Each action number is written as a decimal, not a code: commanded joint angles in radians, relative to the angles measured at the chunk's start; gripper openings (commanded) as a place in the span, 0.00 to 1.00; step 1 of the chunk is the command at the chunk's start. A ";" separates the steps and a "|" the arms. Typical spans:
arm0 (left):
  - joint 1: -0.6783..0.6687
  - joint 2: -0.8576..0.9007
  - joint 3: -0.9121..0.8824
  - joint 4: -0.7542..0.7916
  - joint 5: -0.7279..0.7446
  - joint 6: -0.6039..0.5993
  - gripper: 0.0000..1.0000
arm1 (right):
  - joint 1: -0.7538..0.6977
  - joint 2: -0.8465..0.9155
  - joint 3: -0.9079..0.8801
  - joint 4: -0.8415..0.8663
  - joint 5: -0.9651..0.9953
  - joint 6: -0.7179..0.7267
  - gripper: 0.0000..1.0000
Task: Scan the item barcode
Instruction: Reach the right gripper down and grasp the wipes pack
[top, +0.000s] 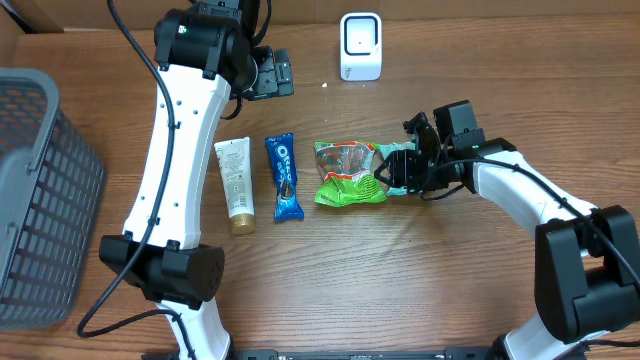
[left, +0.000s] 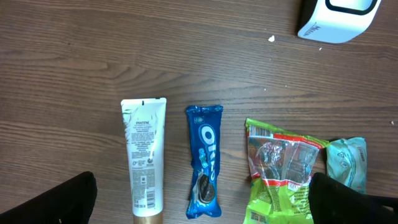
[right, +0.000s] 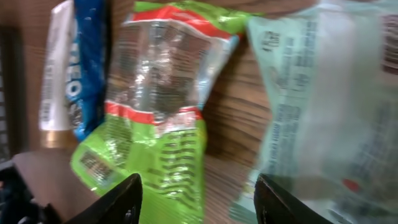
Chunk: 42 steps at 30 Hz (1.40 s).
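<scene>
Four items lie in a row on the wooden table: a white tube (top: 236, 185) with a gold cap, a blue Oreo pack (top: 284, 177), a green snack bag (top: 348, 172) and a pale teal packet (top: 395, 158). The white scanner (top: 360, 45) stands at the back. My right gripper (top: 398, 172) hovers low over the seam between the green bag (right: 158, 93) and the teal packet (right: 323, 99); its fingers (right: 121, 199) stand apart with nothing pinched. My left gripper (top: 275, 75) is raised near the back, wide open, looking down on the Oreo pack (left: 204, 162) and tube (left: 143, 155).
A grey mesh basket (top: 40, 200) fills the left edge of the table. The scanner (left: 336, 18) shows at the top right of the left wrist view. The left arm's white links rise from the front left, beside the tube.
</scene>
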 joint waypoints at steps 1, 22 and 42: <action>-0.003 0.004 -0.010 0.003 0.002 0.015 1.00 | -0.002 0.007 0.018 -0.037 0.090 -0.049 0.63; -0.003 0.004 -0.010 0.003 0.002 0.015 1.00 | -0.045 -0.002 0.202 -0.308 0.706 -0.137 0.83; -0.003 0.004 -0.010 0.003 0.002 0.015 1.00 | -0.115 0.026 0.135 -0.182 0.132 -0.132 0.17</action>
